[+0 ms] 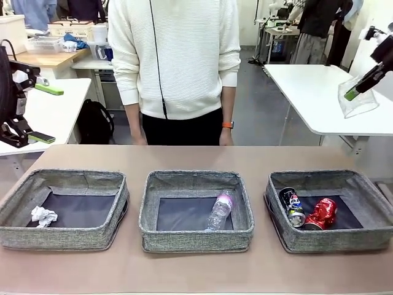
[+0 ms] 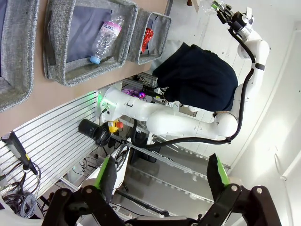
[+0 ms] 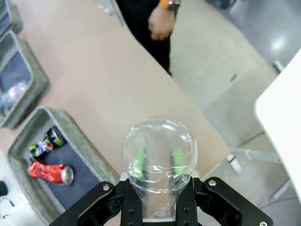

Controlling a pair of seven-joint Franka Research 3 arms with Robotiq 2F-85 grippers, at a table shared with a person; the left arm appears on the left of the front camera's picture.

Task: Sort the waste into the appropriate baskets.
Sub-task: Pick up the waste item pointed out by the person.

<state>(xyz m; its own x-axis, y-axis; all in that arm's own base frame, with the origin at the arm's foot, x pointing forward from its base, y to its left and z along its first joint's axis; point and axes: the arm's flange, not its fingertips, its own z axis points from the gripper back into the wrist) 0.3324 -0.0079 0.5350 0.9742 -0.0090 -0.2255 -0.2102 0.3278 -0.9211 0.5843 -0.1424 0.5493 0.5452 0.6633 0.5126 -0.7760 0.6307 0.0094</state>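
A bare tan counter (image 1: 196, 157) runs across the room's near side, with a person in a cream sweater (image 1: 175, 55) standing at its 12 o'clock edge, hands hanging at the hips. White tables and grey floor lie beyond.

Three grey woven baskets sit in a row. The left basket (image 1: 64, 236) holds a crumpled white paper ball (image 1: 43, 216) in its 8 o'clock corner. The middle basket (image 1: 196, 236) holds a pink-labelled clear bottle (image 1: 220, 211) lying tilted at its 3 o'clock side. The right basket (image 1: 334, 239) holds a dark printed can (image 1: 292, 206) touching a crushed red can (image 1: 322, 214).

The right claw (image 1: 357, 89) hangs high at 2 o'clock, off beyond the counter's edge, pinching a clear plastic cup. The right wrist view looks along that cup toward its round rim, green pads showing through the plastic, and the right basket's cans at 8 o'clock.

The left claw (image 1: 43, 114) waits at 9 o'clock, spread wide with nothing between its fingers (image 2: 107, 175). Its wrist view alone shows the bottle's blue cap (image 2: 94, 59).
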